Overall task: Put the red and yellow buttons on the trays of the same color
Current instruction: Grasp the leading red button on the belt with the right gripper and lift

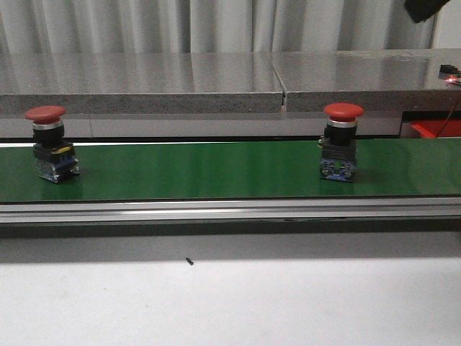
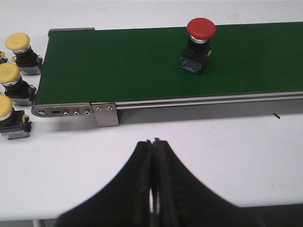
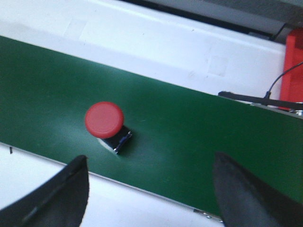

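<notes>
Two red buttons stand on the green belt [image 1: 216, 169]: one at the left [image 1: 50, 144], one at the right [image 1: 342, 140]. The left red button [image 2: 199, 45] is far beyond my left gripper [image 2: 154, 141], which is shut and empty over the white table. My right gripper [image 3: 151, 156] hangs open above the belt's near edge, with the right red button [image 3: 106, 124] just past its fingers and nothing between them. Three yellow buttons [image 2: 12, 80] stand on the white surface off the belt's left end. A red tray [image 3: 294, 66] lies beyond the belt's right end. No yellow tray is in view.
A grey stone ledge [image 1: 144, 83] runs behind the belt. The belt's metal frame [image 2: 104, 113] edges its near side. A dark part of the right arm [image 1: 425, 7] shows at the top right. A black cable [image 3: 279, 80] runs by the red tray.
</notes>
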Robot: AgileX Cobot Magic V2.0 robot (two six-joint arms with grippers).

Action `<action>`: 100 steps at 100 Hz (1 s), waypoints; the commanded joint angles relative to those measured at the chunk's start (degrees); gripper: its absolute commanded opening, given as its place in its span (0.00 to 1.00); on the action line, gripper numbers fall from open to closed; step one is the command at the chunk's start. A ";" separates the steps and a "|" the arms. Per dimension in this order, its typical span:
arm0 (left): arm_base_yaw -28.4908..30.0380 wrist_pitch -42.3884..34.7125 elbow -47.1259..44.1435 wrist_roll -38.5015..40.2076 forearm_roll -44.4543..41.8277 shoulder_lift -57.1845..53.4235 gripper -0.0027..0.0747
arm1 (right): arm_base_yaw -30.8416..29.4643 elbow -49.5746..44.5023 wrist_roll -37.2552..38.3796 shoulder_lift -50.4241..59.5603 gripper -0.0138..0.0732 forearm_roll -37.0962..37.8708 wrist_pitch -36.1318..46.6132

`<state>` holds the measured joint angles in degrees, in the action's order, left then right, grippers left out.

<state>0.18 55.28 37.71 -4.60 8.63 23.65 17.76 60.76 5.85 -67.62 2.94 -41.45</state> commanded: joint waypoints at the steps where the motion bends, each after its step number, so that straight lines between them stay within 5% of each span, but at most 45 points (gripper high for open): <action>1: -0.47 -3.43 1.54 0.03 0.95 0.46 0.01 | 1.10 5.41 -1.63 -3.22 0.80 0.12 -1.73; 30: -0.47 -3.43 1.54 0.03 0.95 0.46 0.01 | 1.53 15.48 -7.29 -17.32 0.75 -2.26 -11.71; 68: -0.47 -3.43 1.54 0.03 0.95 0.46 0.01 | -2.22 17.21 -7.97 -26.02 0.74 -2.44 -11.18; 90: -0.47 -3.43 1.54 0.03 0.95 0.46 0.01 | -3.43 17.21 -7.97 -26.56 0.35 -2.44 -8.51; 100: -0.47 -3.43 1.54 0.03 0.95 0.46 0.01 | -3.43 17.21 -7.97 -26.42 0.32 -2.59 -7.69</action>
<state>0.18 55.28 37.71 -4.60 8.63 23.65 14.61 76.04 -1.53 -96.63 0.00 -51.86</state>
